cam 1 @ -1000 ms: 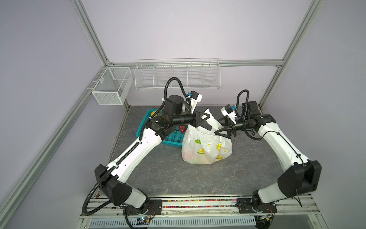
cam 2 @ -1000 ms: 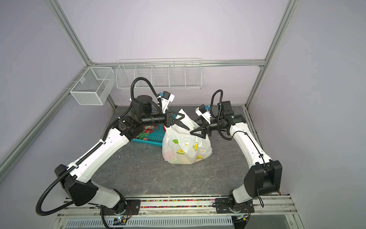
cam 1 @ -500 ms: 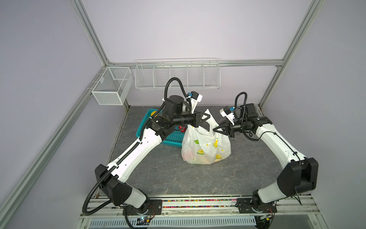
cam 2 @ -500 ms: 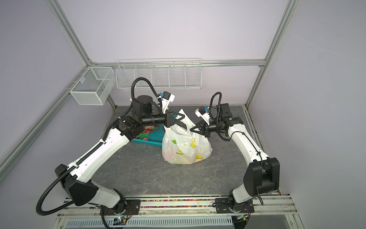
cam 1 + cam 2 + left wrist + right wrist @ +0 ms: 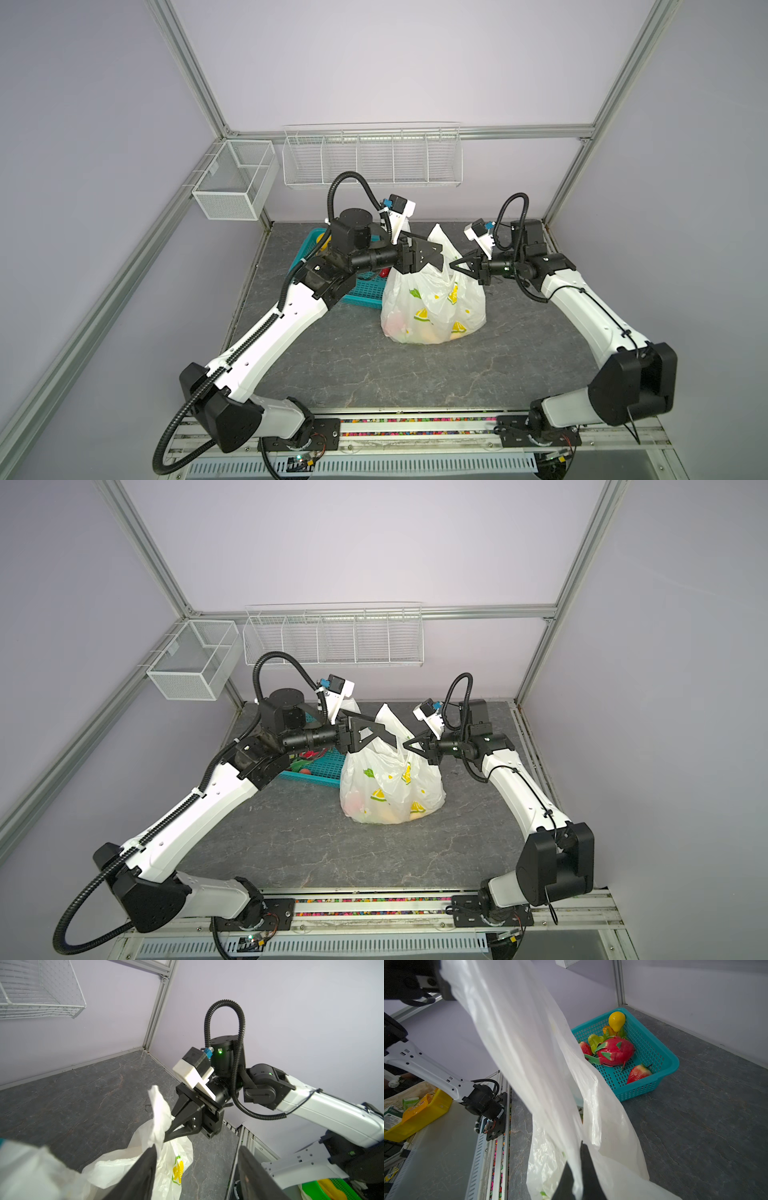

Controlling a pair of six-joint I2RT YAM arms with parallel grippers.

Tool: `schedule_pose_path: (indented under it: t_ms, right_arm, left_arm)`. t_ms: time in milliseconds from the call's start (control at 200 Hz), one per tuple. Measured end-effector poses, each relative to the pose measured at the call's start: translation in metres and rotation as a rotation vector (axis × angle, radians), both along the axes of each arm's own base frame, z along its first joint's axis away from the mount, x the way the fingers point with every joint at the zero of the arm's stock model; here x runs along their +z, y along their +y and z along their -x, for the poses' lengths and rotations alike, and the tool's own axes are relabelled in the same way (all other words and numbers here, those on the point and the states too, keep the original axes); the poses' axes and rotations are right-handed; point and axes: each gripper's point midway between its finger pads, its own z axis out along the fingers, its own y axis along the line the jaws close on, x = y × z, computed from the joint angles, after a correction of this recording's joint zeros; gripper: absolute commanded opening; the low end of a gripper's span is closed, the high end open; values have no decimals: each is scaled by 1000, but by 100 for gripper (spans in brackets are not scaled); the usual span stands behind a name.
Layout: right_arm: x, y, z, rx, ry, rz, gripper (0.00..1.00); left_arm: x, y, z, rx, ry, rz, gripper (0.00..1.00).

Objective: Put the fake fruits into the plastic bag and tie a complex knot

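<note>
Left wrist view: right end effector (image 5: 167,1136) pinches one handle (image 5: 159,1105) of the plastic bag (image 5: 432,309), which stands mid-desk (image 5: 332,365) touching the basket (image 5: 361,291). Left end effector (image 5: 196,1148) gapes empty. Judgement: it should grip the second handle low, then cross the two taut.

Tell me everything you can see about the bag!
The bag is thin, see-through white plastic printed with yellow lemon slices and green leaves. It sits upright on the table, bulging at the bottom, where fruit shows faintly through. Its top is drawn up into a strap, pinched by the shut right gripper. The left gripper is open beside it.
</note>
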Motion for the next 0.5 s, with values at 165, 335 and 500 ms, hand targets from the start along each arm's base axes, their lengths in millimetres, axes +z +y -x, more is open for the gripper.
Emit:
schedule_pose_path:
  t_ms: [165,335,500]
  right_arm:
    - [2,-2,-6,-47,26,-4,6]
    - [3,-5,-8,-83,48,-6,6]
    - [4,-5,-10,-98,59,-13,6]
  left_arm:
    - [13,11,21,-42,-90,19,71]
    - [-11,46,29,30,-123,-7,73]
    - [-57,103,-1,197,-64,3,78]
